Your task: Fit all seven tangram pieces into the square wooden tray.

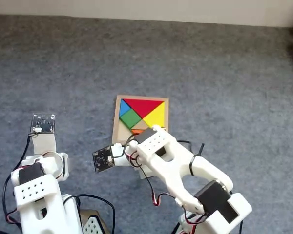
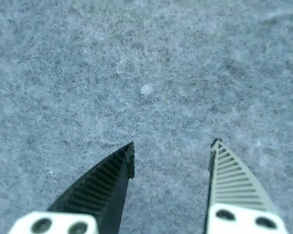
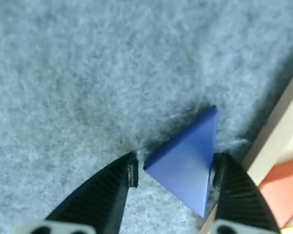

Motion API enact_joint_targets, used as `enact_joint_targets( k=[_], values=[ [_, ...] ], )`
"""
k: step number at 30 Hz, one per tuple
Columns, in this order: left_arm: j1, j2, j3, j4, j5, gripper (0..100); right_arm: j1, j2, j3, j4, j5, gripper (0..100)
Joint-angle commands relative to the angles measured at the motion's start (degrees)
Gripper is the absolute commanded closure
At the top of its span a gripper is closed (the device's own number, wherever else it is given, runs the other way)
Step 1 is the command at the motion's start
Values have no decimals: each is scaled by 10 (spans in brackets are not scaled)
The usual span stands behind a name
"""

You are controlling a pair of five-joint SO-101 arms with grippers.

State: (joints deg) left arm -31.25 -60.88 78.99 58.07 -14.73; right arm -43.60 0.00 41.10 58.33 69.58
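1. Squeezing may go wrong: the right end effector (image 3: 175,170) is partly open around the blue triangle (image 3: 185,165) on the carpet (image 3: 88,73). 1 finger touches its long side and the other is just beside a corner, so it may spin out.
2. That first finger is just beside the wooden tray (image 3: 278,122) and might bump it.
3. The long side runs the way the fingers point.
4. The left end effector (image 2: 171,146) is open and empty.

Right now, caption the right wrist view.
Right gripper straddles a blue triangle on grey carpet beside the wooden tray.
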Motion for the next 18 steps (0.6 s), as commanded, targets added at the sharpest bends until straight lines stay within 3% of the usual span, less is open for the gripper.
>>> enact_joint_targets(
  k=[1,7,11,16,18],
  values=[
    [-2,-8,-2,-8,4,758,16,4,22,0,7,794],
    [-2,-8,-2,-8,4,758,16,0,20,3,-16,916],
    [-2,-8,-2,-8,4,758,16,-11,6,7,-63,923],
    [-2,-8,-2,-8,4,758,14,-76,-44,94,-73,926],
    [-2,-8,-2,-8,4,758,14,-103,-64,103,-119,926]
  ],
)
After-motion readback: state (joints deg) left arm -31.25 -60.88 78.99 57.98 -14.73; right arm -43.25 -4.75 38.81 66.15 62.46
